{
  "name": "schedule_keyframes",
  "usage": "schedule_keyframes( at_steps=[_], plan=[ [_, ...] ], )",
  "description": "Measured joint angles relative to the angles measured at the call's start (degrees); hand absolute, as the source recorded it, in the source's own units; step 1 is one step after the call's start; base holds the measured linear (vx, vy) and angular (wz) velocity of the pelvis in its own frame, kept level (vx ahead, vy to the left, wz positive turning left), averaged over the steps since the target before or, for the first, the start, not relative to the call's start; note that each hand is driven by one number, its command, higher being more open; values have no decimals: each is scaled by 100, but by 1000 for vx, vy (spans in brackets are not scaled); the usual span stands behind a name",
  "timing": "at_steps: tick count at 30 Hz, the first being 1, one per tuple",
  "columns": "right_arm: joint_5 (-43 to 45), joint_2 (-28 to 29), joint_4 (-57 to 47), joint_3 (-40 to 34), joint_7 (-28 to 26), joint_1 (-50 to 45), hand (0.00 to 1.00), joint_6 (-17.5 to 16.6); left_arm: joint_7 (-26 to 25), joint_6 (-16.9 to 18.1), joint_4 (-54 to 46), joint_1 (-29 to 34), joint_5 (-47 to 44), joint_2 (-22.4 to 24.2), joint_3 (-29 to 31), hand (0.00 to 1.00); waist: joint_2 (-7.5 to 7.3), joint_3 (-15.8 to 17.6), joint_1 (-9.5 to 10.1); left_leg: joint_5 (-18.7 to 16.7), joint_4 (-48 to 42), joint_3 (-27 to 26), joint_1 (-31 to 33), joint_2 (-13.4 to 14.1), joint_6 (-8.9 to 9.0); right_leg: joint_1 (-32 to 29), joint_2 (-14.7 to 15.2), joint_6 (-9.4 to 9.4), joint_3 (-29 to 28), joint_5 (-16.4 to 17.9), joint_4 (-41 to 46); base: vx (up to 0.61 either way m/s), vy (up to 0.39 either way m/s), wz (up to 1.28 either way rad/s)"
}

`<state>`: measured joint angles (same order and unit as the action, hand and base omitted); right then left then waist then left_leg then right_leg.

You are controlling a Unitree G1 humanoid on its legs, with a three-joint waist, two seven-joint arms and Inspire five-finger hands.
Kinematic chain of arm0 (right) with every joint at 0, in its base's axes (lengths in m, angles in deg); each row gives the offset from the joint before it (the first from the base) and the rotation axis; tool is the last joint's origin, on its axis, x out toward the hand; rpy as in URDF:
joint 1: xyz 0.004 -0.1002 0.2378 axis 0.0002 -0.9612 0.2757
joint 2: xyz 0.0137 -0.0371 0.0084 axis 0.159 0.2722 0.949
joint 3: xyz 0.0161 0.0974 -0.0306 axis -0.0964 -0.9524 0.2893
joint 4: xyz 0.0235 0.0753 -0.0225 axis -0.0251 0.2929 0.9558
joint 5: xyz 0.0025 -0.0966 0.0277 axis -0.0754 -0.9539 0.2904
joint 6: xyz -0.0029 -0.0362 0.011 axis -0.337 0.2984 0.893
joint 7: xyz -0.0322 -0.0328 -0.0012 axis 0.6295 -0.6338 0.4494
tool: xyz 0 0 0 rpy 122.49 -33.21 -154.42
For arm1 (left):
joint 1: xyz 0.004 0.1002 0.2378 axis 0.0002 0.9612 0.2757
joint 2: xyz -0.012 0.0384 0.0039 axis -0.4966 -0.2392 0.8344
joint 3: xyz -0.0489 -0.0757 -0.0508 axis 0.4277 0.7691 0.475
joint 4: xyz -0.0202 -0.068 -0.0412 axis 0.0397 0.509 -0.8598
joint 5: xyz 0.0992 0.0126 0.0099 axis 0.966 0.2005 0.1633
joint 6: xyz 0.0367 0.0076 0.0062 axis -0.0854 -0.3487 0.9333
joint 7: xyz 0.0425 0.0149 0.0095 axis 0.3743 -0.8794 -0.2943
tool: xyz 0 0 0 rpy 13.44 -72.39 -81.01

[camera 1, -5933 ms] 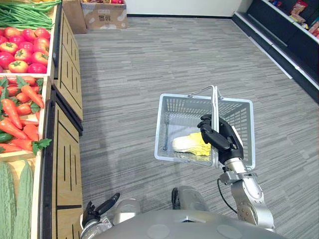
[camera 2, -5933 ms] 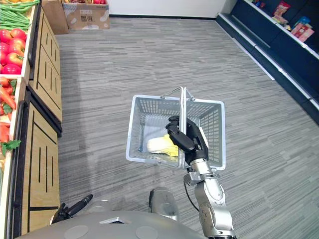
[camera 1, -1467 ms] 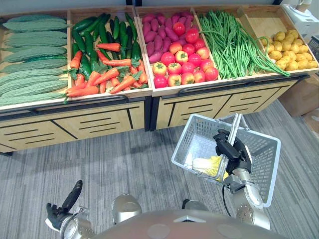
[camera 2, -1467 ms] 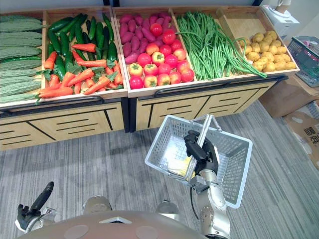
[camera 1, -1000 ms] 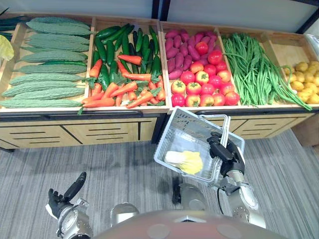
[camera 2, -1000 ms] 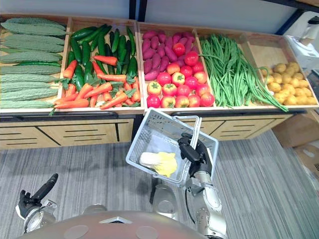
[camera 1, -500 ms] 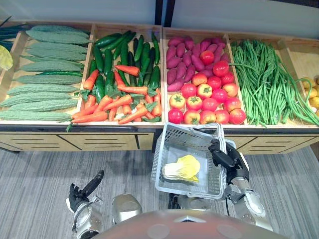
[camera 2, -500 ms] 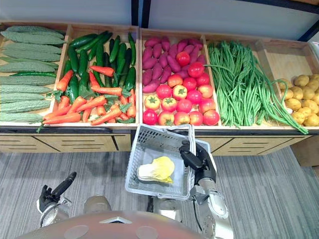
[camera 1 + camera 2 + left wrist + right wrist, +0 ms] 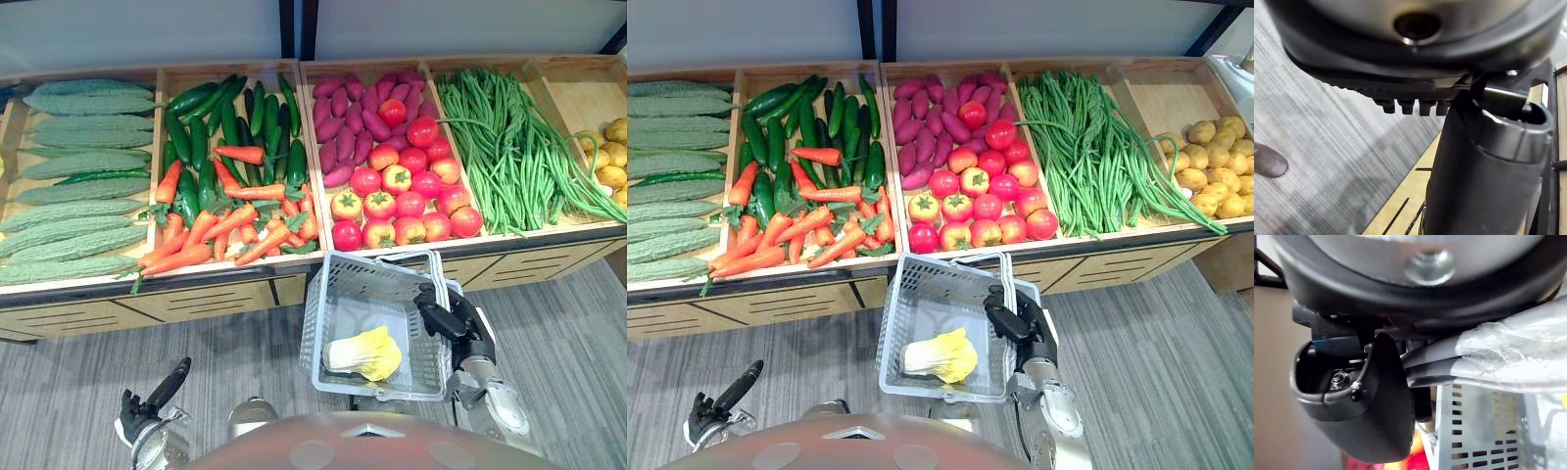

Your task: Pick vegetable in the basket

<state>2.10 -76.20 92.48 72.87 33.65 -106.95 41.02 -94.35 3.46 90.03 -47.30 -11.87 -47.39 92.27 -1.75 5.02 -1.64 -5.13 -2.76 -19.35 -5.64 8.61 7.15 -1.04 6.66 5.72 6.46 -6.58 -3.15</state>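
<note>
Gripping the paired handles (image 9: 1484, 357) of a grey plastic basket (image 9: 315, 328), the robot's right hand (image 9: 447, 319) has its fingers curled tight around them, holding the basket in front of a wooden produce stand (image 9: 196, 286). A pale yellow-green cabbage (image 9: 364, 352) lies on the basket's floor, close to its near edge. The left hand (image 9: 152, 394) hangs low over the grey carpet (image 9: 78, 392), near the stand's front edge, fingers straight and holding nothing. On the stand, bitter gourds (image 9: 78, 186) fill the bin at the left end. Cucumbers (image 9: 211, 117) and carrots (image 9: 225, 220) share the next bin. Purple sweet potatoes (image 9: 353, 113) sit behind tomatoes (image 9: 402, 201) in the middle bin, just beyond the basket's far edge. Green beans (image 9: 500, 147) and potatoes (image 9: 1205, 176) lie toward the stand's right end.
</note>
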Motion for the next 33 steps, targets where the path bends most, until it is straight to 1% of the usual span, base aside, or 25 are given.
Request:
schedule_keyframes(
  at_steps=[3, 6, 9, 12, 13, 15, 17, 18, 19, 20, 21, 23, 24, 28, 30, 33],
  plan=[
    [-58, -48, 18, 24, 1, 0, 0, -2, -6, 0, 0, -10, -25, 6, 27, 100, -1, -23, -3, 69, 122, -7, -81, -9, 5, 19, -14, -3, 7, 2, 0, -10, -3, 0],
    [-108, -28, 71, 34, 3, 3, 0, -6, -45, 0, -43, -16, -252, 17, 266, 100, -54, -82, -1, 122, 205, -5, -101, -18, 7, 11, -16, -3, 14, 3, 0, -28, -6, 1],
    [-217, 8, 81, 21, 18, 4, 0, -6, -274, 2, -402, 22, -434, 90, 761, 100, -118, -129, 13, 124, 206, -7, -105, -17, 11, 9, -20, -14, 5, 12, -5, 0, 0, 0],
    [-345, 145, 80, -41, 15, 5, 0, -6, -525, 34, -1169, 107, -516, 241, 1383, 100, -142, -145, 39, 121, 218, -43, -150, -11, 16, 11, -36, -28, -19, 23, -3, -7, -4, -6],
    [-445, 154, 80, -87, 13, 5, 0, -6, -713, 117, -1551, 100, -514, 269, 1670, 100, -144, -150, 88, 112, 219, -84, -177, -6, 22, 18, -46, -29, -45, 23, 0, -12, -3, -11],
    [-477, 153, 80, -137, 14, 4, 0, -6, -893, 162, -2018, 83, -514, 268, 1898, 100, -155, -157, 125, 105, 213, -84, -175, -6, 25, 17, -46, -29, -43, 22, 0, -7, -1, -4],
    [-569, 153, 80, -200, 14, 7, 0, -6, -1221, 303, -2827, 87, -503, 270, 2159, 100, -168, -169, 142, 95, 203, -71, -169, -3, 26, 19, -44, -29, -35, 23, 0, -1, 0, 2],
    [-576, 152, 80, -211, 14, 7, 0, -6, -1318, 348, -3030, 85, -500, 271, 2210, 100, -170, -170, 143, 91, 200, -69, -167, -3, 26, 20, -43, -29, -33, 23, 0, 0, 0, 0],
    [-589, 152, 80, -223, 14, 7, 0, -6, -1480, 407, -3458, 86, -466, 270, 2292, 100, -173, -173, 143, 88, 196, -65, -164, -2, 27, 22, -42, -29, -29, 22, 2, 0, 0, 0],
    [-598, 151, 80, -229, 14, 7, 0, -6, -1553, 442, -3667, 85, -428, 269, 2311, 100, -175, -174, 143, 86, 194, -63, -161, -3, 27, 21, -40, -29, -27, 22, 2, 0, 0, 0],
    [-608, 151, 80, -243, 13, 7, 0, -6, -1685, 503, -4084, 84, -352, 267, 2323, 100, -178, -176, 145, 79, 187, -58, -156, -4, 24, 22, -35, -29, -24, 22, 3, 0, 0, 0],
    [-625, 148, 80, -254, 13, 7, 0, -6, -1869, 513, -4614, 52, 27, 265, 2337, 100, -177, -176, 145, 52, 149, -55, -139, -3, 22, 24, -30, -29, -23, 22, 4, 0, 0, 0],
    [-628, 139, 79, -255, 13, 7, 0, -6, -1992, 528, -5012, -13, 403, 254, 2333, 100, -166, -181, 137, -1, 54, -49, -86, 4, 17, 21, -19, -29, -24, 22, 3, 0, 0, 0],
    [-629, 96, 75, -255, 6, 8, 0, -6, -2032, 530, -5515, -174, 685, 217, 2211, 100, -137, -183, 129, -80, -74, -55, -66, 7, 12, 35, -5, -27, -27, 21, 5, -4, 3, -1],
    [-631, 69, 70, -255, 0, 9, 0, -5, -2025, 530, -5715, -222, 724, 180, 2063, 100, -132, -180, 128, -123, -135, -66, -54, 9, 4, 38, 2, -26, -33, 21, 5, -8, 5, -2],
    [-634, 35, 57, -255, -17, 12, 0, -5, -1970, 531, -5843, -248, 721, -47, 1686, 100, -121, -174, 117, -233, -331, -73, 28, 33, 2, 29, 8, -20, -47, 16, 5, -11, 7, -3]
  ],
)
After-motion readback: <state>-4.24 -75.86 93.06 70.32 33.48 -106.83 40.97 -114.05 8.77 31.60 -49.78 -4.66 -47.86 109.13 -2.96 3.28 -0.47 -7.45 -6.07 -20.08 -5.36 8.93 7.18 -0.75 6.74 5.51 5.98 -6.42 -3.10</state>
